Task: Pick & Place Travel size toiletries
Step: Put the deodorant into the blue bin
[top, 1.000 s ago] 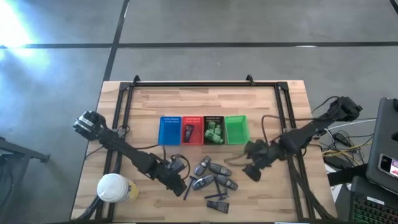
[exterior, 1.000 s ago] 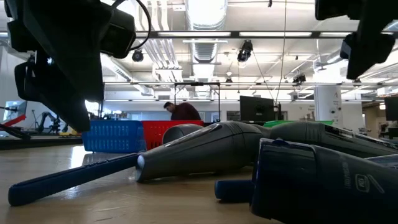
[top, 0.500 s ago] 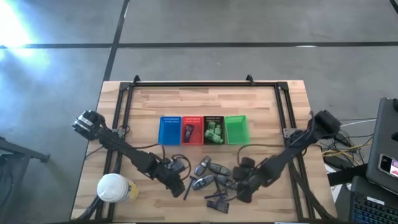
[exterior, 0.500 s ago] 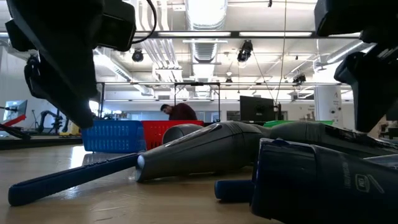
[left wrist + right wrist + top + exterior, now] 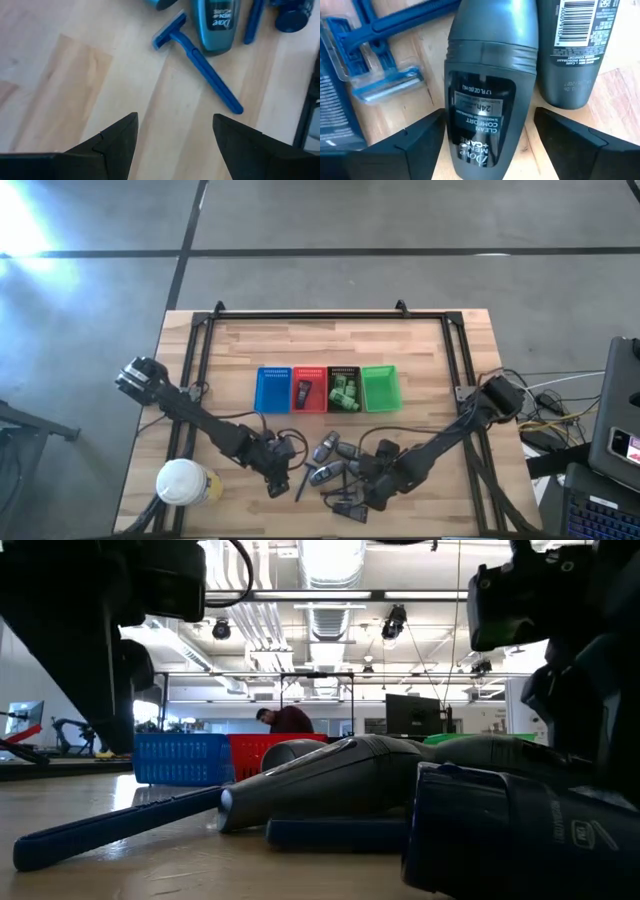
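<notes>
**Sorting under way: two baskets stocked, most toiletries not yet binned**

Four baskets stand in a row across the middle of the tabletop. The red basket holds a dark item, and the dark basket beside it holds several bright green bottles. The blue basket and the green basket look empty from above. So, by my reading, only a small share of the job is done.

The bulk of the work is left. A cluster of dark grey bottles lies on the tabletop nearer the front edge than the baskets, with thin razors mixed in and beside it.

The right pincer is low over this cluster. Its jaws stand wide to either side of a grey deodorant bottle, which lies flat on the wood; they straddle it but have not gripped it. A second grey bottle lies just beside it, and a packed blue razor on the other side.

The left pincer hangs over bare wood at the cluster's left side, jaws apart and empty, with a loose blue razor ahead of it. A white-lidded container sits at the front left corner.
</notes>
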Robot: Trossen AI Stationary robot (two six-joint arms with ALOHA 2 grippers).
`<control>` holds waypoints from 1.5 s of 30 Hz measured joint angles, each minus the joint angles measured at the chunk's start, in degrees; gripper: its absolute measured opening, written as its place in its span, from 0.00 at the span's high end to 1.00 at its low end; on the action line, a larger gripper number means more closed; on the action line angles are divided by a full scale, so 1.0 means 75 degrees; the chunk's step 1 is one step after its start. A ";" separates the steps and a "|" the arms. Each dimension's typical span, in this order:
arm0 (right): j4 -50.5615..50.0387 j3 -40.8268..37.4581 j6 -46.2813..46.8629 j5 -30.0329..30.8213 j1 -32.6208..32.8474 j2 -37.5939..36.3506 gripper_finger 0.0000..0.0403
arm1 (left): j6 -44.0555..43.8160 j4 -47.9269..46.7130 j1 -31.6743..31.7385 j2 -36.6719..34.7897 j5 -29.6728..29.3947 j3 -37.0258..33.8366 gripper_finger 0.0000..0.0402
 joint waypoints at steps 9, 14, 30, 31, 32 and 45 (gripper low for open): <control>-0.0275 0.0111 -0.0079 -0.0235 -0.0073 -0.0056 0.47 | 0.0589 -0.0271 0.0066 -0.0282 -0.0093 -0.0006 0.35; -0.0270 0.0014 -0.0090 -0.0951 -0.0270 -0.0590 0.54 | 0.1425 -0.0248 0.0067 -0.0442 -0.0406 0.0015 0.35; 0.0351 0.0018 -0.0794 -0.2749 -0.1701 -0.2657 0.54 | 1.0067 0.0708 -0.0640 -0.0487 -0.4506 0.1492 0.35; 0.0448 0.0019 -0.0846 -0.2892 -0.1798 -0.2692 0.54 | 1.0346 0.0876 -0.0593 -0.0487 -0.4490 0.1549 0.35; 0.0551 0.0024 -0.0904 -0.3029 -0.1874 -0.2707 0.54 | 1.0654 0.1079 -0.0548 -0.0487 -0.4479 0.1584 0.35; 0.1251 0.0253 -0.1349 -0.3459 -0.2281 -0.2672 0.54 | 1.1870 0.2406 -0.0007 -0.0464 -0.3367 0.1510 0.35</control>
